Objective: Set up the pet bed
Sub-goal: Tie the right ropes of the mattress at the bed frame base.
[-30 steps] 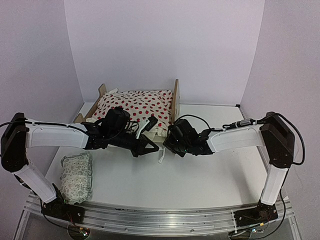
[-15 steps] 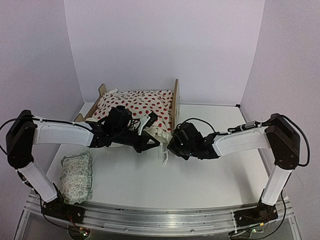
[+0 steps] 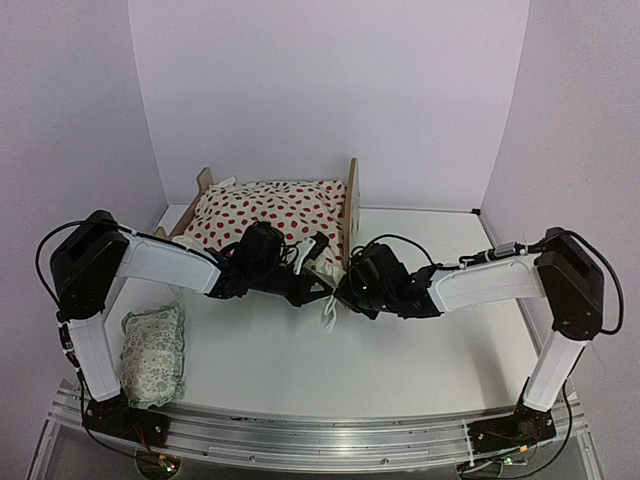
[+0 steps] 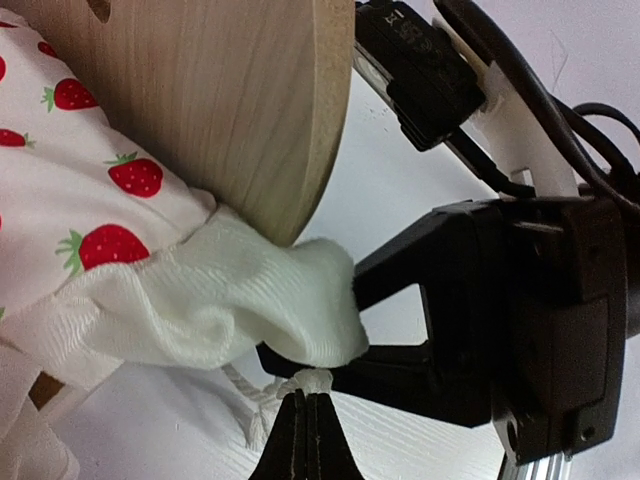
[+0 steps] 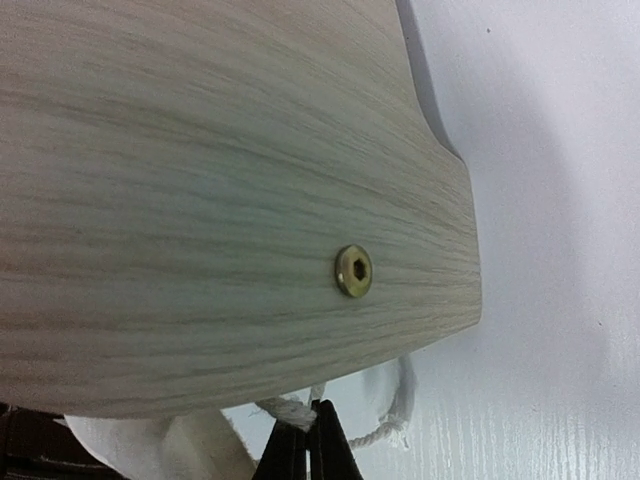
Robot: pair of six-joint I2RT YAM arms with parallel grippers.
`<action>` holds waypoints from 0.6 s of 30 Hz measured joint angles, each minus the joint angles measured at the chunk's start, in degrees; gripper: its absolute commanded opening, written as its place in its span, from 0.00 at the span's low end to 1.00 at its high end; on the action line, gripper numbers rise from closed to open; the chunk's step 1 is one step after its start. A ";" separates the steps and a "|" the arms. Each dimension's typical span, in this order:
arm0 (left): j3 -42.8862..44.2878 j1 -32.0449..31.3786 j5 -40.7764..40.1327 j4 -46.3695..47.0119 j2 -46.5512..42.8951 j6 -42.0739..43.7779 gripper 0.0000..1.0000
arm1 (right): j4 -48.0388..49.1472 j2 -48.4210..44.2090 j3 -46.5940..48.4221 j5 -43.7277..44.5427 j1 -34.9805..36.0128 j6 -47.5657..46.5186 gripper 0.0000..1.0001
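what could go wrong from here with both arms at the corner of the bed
1. The left tool and right tool both pinch the thin cord very close together; a pull could slip it free or knock the tools together.
2. The blanket is bunched round the end board of the bed; tugging may snag it and drag the bed.

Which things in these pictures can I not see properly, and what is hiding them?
- Top view: the lying surface of the light plywood pet bed, hidden under the cream red-dotted blanket.
- Wrist views: left tool and right tool, cut off by the bottom edge; only shut tips show.
- Left wrist view: the cutout in the wooden board, cut off by the top edge.
- Right wrist view: where the white twisted cord leads, hidden behind the board.
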 measured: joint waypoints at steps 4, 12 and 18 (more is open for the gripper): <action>2.67 0.01 -1.22 0.18 2.02 -0.75 0.00 | 0.06 -0.58 -0.15 -0.62 -0.11 -0.04 0.00; 4.35 0.02 -5.67 -1.26 3.24 -0.85 0.00 | 0.05 -2.29 -1.25 -0.74 -0.18 -0.04 0.00; 4.35 0.02 -5.21 -1.12 4.46 -1.04 0.00 | 0.05 -2.48 -1.25 -0.83 -0.20 -0.05 0.00</action>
